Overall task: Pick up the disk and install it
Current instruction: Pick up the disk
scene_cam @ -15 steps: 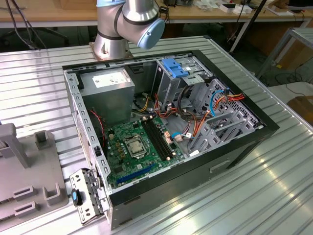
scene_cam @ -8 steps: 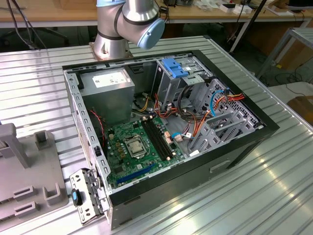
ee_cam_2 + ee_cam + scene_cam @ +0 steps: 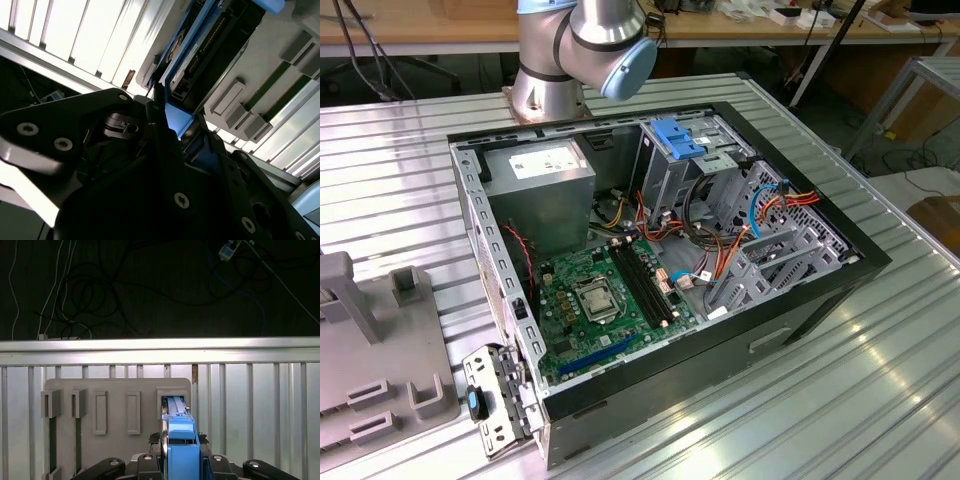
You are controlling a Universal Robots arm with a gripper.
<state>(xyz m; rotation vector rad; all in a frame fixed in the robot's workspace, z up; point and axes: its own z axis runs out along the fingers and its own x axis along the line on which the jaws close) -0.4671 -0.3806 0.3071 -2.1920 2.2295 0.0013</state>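
Clenching the jaws on the blue carrier of the disk (image 3: 182,452), which stands on edge with its far end in an end slot of the grey holder (image 3: 115,390) on the slatted table (image 3: 260,405). Best drawn straight out along the slot, with the grip kept square on both rails so nothing binds or tilts. Waiting in the exterior view: the open computer case (image 3: 720,345) and its blue-latched drive bay (image 3: 678,140).

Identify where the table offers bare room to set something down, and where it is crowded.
Bare: slatted table at the exterior view's right of the computer case, and at its left beyond the grey fixture. Crowded: inside the case, among cables.
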